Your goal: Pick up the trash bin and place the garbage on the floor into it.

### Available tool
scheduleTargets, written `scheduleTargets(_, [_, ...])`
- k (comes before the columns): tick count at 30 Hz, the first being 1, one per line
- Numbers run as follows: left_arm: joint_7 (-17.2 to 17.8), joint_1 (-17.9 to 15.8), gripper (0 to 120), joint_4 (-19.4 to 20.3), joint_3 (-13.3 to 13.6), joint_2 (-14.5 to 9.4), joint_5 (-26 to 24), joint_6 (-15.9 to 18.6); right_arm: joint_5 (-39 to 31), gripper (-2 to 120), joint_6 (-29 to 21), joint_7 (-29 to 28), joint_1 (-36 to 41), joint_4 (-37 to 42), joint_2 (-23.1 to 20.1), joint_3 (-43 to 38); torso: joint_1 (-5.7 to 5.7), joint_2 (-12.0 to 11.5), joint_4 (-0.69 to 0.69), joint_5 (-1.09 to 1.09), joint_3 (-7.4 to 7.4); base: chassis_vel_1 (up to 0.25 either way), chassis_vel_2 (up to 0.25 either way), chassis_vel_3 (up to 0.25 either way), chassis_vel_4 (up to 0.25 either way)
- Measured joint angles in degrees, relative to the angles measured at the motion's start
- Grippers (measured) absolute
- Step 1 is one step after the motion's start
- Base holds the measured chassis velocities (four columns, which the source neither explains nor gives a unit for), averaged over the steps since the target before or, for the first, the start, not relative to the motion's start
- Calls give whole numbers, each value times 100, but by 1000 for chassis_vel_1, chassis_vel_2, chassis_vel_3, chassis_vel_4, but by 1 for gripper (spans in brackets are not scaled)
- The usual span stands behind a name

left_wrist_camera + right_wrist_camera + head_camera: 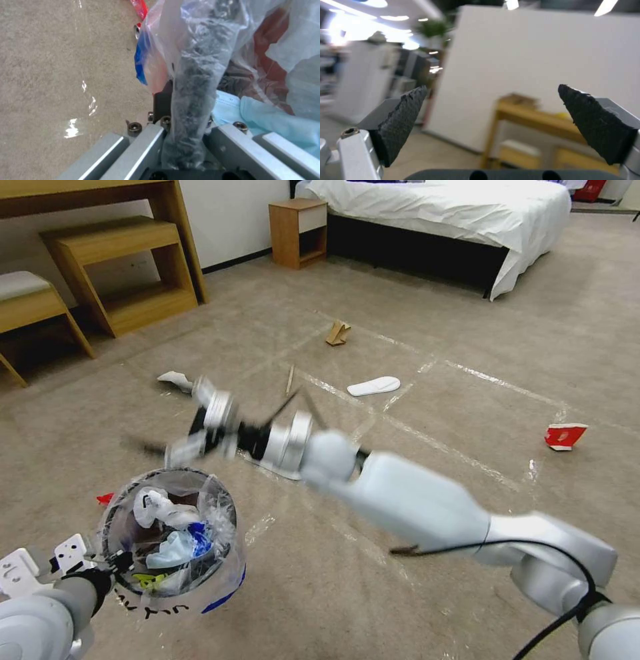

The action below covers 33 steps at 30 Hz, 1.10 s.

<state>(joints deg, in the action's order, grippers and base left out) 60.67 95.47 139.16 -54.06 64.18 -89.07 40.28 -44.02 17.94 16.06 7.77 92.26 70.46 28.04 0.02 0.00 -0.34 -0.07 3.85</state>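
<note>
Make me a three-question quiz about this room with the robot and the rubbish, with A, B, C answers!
1. Where is the small round dark trash bin lined with clear plastic?
A. On the bed
B. Held at its rim by the left gripper
C. Under the wooden desk

2. What colour is the crushed carton lying on the beige carpet floor?
A. Red and white
B. Green
C. Black

3. How are the right gripper's fingers?
A. Shut on the flat white slipper
B. Shut on the thin wooden stick
C. Open, holding nothing

Answers:
1. B, the left wrist view shows the bag-covered rim clamped between the fingers.
2. A, the head view shows it red with white at the right.
3. C, the right wrist view shows the two black pads wide apart with nothing between them.
</note>
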Motion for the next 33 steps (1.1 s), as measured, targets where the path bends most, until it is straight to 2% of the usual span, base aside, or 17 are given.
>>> scheduleTargets(2, [9, 22, 0, 38, -42, -22, -27, 0, -49, 100, -99, -162, 67, -24, -330, -676, 0, 0, -2, 1, 0, 0, 0, 0, 0])
scheduleTargets(3, [9, 22, 0, 38, -42, -22, -27, 0, -49, 100, -99, -162, 67, -24, -330, -676, 0, 0, -2, 1, 0, 0, 0, 0, 0])
scheduleTargets(6, [31, 47, 0, 87, -90, -56, -67, 2, 61, 100, -191, -455, 491, 75, -853, -1480, 0, 0, -3, 3, 0, 0, 0, 0, 0])
scheduleTargets(7, [31, 47, 0, 87, -90, -56, -67, 2, 61, 100, -191, -455, 491, 75, -853, -1480, 0, 0, -3, 3, 0, 0, 0, 0, 0])
scheduleTargets(10, [59, 64, 0, 97, -101, -62, -67, 21, 349, 100, -301, -809, 1394, 276, -1259, -2426, 0, 0, -4, 3, 0, 0, 0, 0, 0])
scheduleTargets(11, [59, 64, 0, 97, -101, -62, -67, 21, 349, 100, -301, -809, 1394, 276, -1259, -2426, 0, 0, -4, 3, 0, 0, 0, 0, 0])
scheduleTargets(13, [66, 70, 0, 98, -120, -60, -50, 42, 557, 100, -309, -1046, 2120, 420, -1449, -3025, 0, 0, -5, 3, 0, 0, 0, 0, 0])
scheduleTargets(14, [66, 70, 0, 98, -120, -60, -50, 42, 557, 100, -309, -1046, 2120, 420, -1449, -3025, 0, 0, -5, 3, 0, 0, 0, 0, 0])
scheduleTargets(16, [67, 95, 0, 86, -140, -32, 28, 57, 746, 100, -287, -1270, 2767, 637, -1530, -3559, 0, 0, -2, 2, -1, 0, 0, 0, 0])
scheduleTargets(17, [65, 122, 0, 74, -146, -12, 86, 73, 899, 100, -281, -1349, 3163, 737, -1546, -3873, 0, 0, -2, -1, -1, 0, 0, 0, 0])
scheduleTargets(18, [65, 122, 0, 74, -146, -12, 86, 73, 899, 100, -281, -1349, 3163, 737, -1546, -3873, 0, 0, -2, -1, -1, 0, 0, 0, 0])
scheduleTargets(21, [-3, 181, 0, 24, -224, 12, 328, 115, 1362, 100, -213, -1572, 4232, 921, -1483, -4573, 0, 0, -3, 3, 0, 0, 0, 0, 0])
scheduleTargets(26, [-183, 283, 0, 6, -422, -19, 506, 141, 1725, 100, -160, -1670, 4974, 1094, -1287, -5138, 0, 0, -1, -1, -1, 0, 0, 0, 0])
scheduleTargets(29, [-375, 463, 0, 8, -735, -47, 664, 184, 2058, 100, 46, -1620, 5670, 1201, -942, -5591, 0, 0, -2, 3, -1, 0, 0, 0, 0])
scheduleTargets(31, [-458, 501, 0, 9, -794, -55, 747, 186, 2167, 100, 131, -1601, 5808, 1211, -859, -5666, 0, 0, -2, 1, -1, 0, 0, 0, 0])
scheduleTargets(33, [-620, 594, 0, 27, -906, -59, 917, 190, 2402, 100, 366, -1521, 6187, 1226, -567, -5841, 0, 0, -1, 0, -1, 0, 0, 0, 0])
